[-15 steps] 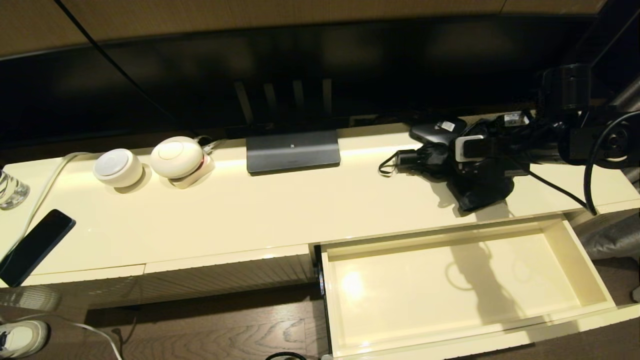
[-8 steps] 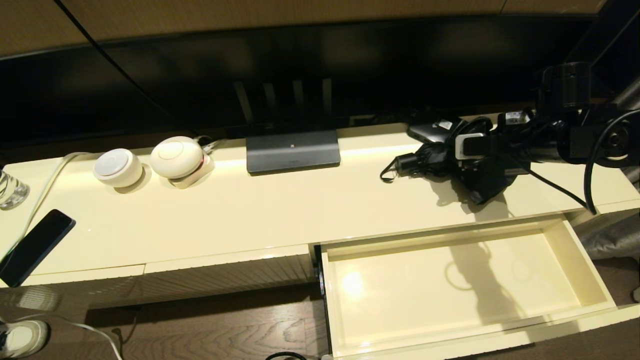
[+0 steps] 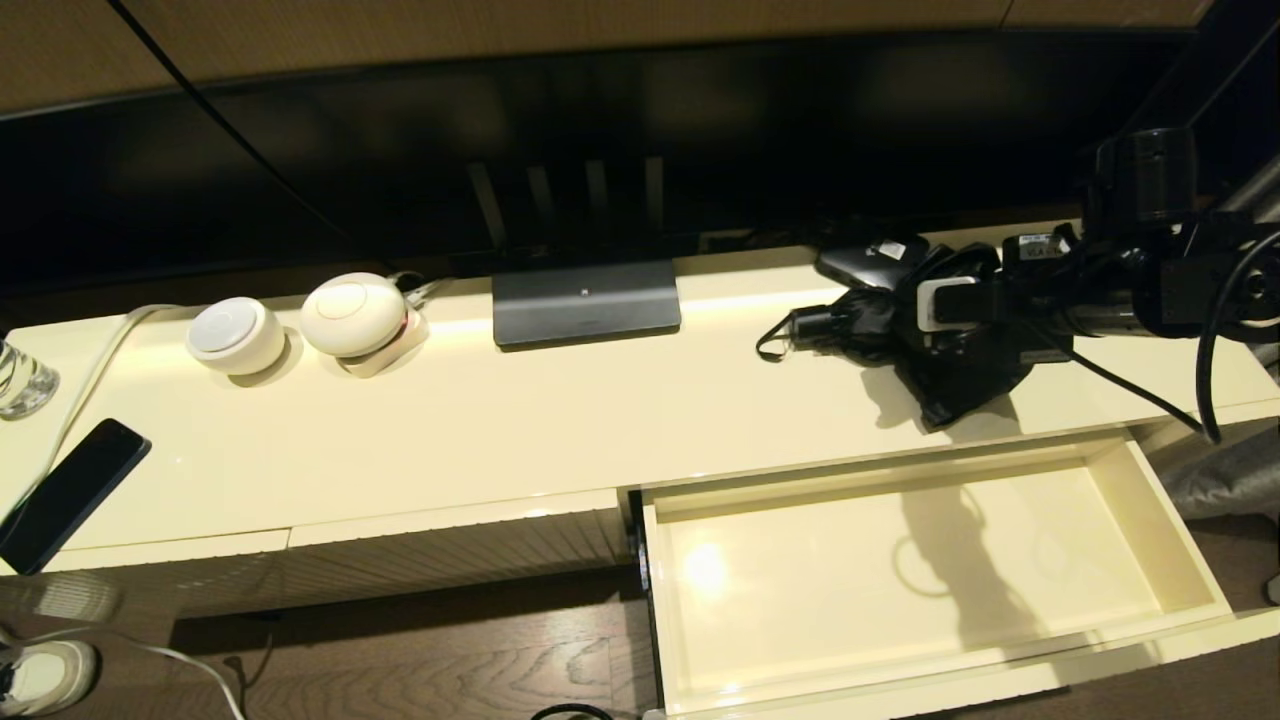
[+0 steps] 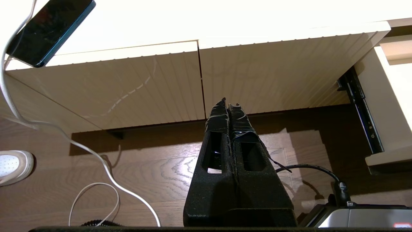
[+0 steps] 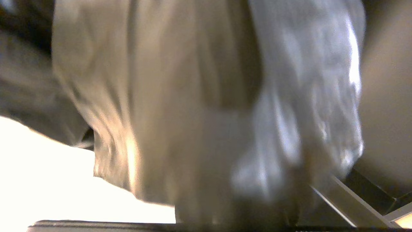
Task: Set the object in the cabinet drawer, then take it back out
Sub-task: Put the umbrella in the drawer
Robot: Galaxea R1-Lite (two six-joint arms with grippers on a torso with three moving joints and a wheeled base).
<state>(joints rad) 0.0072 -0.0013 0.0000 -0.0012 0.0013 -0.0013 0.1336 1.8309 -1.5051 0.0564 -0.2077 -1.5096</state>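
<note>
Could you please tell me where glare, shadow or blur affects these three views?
Head view: a bright glare spot and the umbrella's shadow fall on the floor of the open glossy cream drawer, below the black rumpled folding umbrella. Left wrist view: the cream cabinet top is blown out white. Right wrist view: the fabric filling the frame is motion-blurred, with a washed-out patch beside it.

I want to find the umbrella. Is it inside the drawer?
No, the umbrella is up over the cabinet top at the right gripper, and the open drawer holds nothing.
</note>
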